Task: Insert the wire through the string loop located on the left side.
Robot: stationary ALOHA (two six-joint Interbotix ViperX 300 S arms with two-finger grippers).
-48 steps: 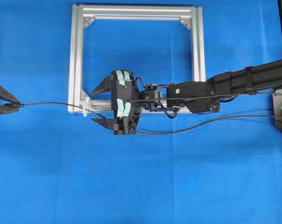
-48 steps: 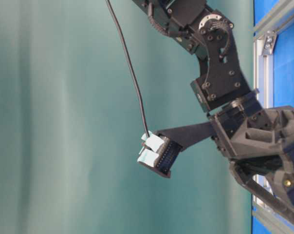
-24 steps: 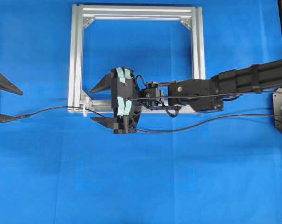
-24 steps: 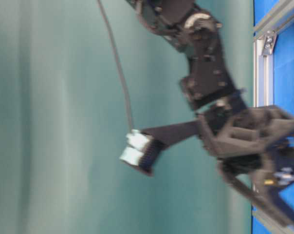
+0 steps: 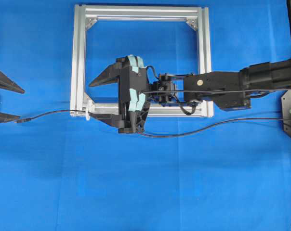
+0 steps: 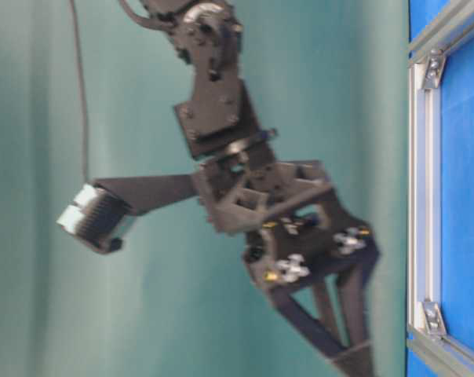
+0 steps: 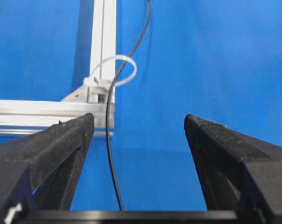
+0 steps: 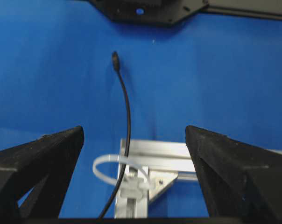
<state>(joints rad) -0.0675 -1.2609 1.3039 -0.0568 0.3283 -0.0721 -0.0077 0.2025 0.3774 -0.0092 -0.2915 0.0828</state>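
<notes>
Since the earlier frame, left hand (image 5: 3, 102) had released the wire (image 5: 54, 113), fingers spread. Plug end lay on the blue surface (image 5: 136, 192) left of the frame (image 5: 78, 57); wire passed through the string loop (image 7: 120, 70) at its lower-left corner. Right hand (image 5: 99, 98) gaped empty over that corner.

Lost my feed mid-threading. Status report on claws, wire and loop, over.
Both claws open, left claw and right claw hold nothing. Wire runs through string loop, plug lying on cloth by left claw. Nothing blocking.
</notes>
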